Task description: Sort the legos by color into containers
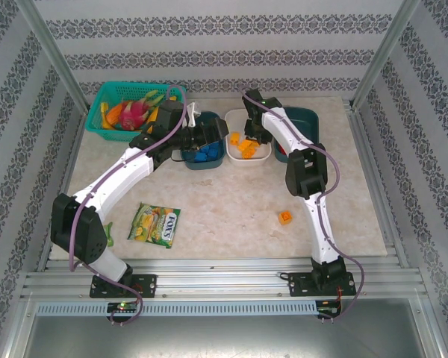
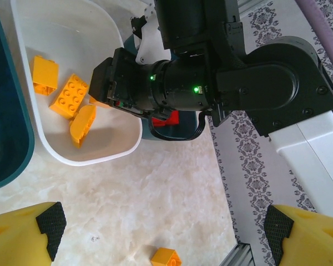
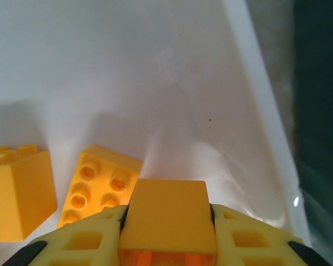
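White tub (image 1: pixel 257 159): middle one of three tubs at the far part of the tabletop (image 1: pixel 231 201); all places below given from it.
Right gripper (image 3: pixel 169 233): directly over the white tub, clamped on one orange-yellow brick (image 3: pixel 169 208), which is held above the tub floor.
Bricks in tub: three more orange-yellow ones lying on the white floor, a block with more than four studs (image 3: pixel 100 185) and two other blocks (image 3: pixel 19 194) beside it.
Left teal tub (image 1: pixel 205 165): just left of the white tub, with blue bricks (image 1: pixel 201 154) inside.
Right teal tub (image 1: pixel 306 119): just right of the white tub; a red piece (image 2: pixel 169 117) inside, mostly hidden behind the right arm.
Left gripper (image 2: pixel 164 224): raised on the left of the white tub, about over the left teal tub in the top view; fingers wide apart, nothing between them.
Loose brick (image 1: pixel 285 217): orange-yellow, on the tabletop, nearer to the arm bases than the white tub and well apart from it.
Candy packet (image 1: pixel 155 224): flat on the tabletop, near side and left of the white tub.
Green basket (image 1: pixel 127 108): far left of the white tub, beyond the left teal tub.
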`<move>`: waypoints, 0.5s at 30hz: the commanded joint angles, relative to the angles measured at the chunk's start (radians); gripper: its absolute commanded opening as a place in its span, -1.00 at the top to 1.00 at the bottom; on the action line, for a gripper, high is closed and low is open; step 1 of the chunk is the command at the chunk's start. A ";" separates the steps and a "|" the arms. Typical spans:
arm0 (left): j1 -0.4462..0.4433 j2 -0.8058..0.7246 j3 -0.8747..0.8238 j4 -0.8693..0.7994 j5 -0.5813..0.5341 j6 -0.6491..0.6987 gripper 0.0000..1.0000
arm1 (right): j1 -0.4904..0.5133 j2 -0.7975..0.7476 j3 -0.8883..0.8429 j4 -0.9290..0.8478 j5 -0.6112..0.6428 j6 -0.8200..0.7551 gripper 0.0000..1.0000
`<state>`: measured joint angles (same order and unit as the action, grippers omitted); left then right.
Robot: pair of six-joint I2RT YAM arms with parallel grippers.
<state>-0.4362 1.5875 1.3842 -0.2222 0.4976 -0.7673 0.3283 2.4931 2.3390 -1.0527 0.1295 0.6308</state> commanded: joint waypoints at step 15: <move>0.012 -0.029 -0.062 0.050 0.040 0.012 -0.88 | 0.023 -0.204 -0.026 -0.023 -0.006 0.038 -0.26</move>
<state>-0.4362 1.5867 1.3521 -0.2096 0.5156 -0.7670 0.3347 2.4287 2.3367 -1.0668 0.1154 0.6518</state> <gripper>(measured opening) 0.942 0.629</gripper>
